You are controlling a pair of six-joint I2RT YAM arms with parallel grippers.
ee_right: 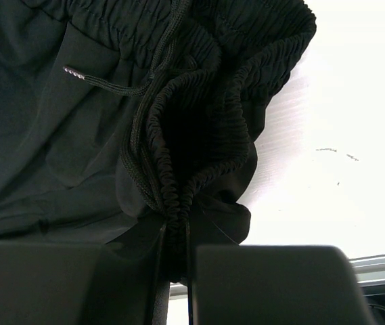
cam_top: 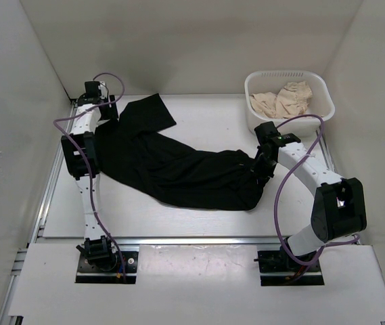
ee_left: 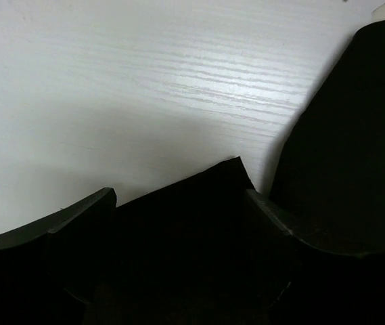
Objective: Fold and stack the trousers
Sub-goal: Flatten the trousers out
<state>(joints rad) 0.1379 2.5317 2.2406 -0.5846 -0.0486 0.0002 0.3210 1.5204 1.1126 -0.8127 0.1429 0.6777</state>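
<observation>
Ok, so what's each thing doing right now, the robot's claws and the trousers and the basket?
The trousers: unfolded, lying crumpled across the table.
The left gripper: open, a trouser corner between its fingers.
The right gripper: shut on the trousers' waistband.
The basket: upright, holding cloths.
The cream cloths: crumpled inside the basket.

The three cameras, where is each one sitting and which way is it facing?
Top external: above and behind the robot, looking down on the table and trousers; the whole left arm and right arm show.
Left wrist: on the left arm, looking down at a trousers edge; the open left gripper shows.
Right wrist: on the right arm, facing the waistband; the right gripper, shut on it, shows.
Shared: all three see the trousers.
</observation>
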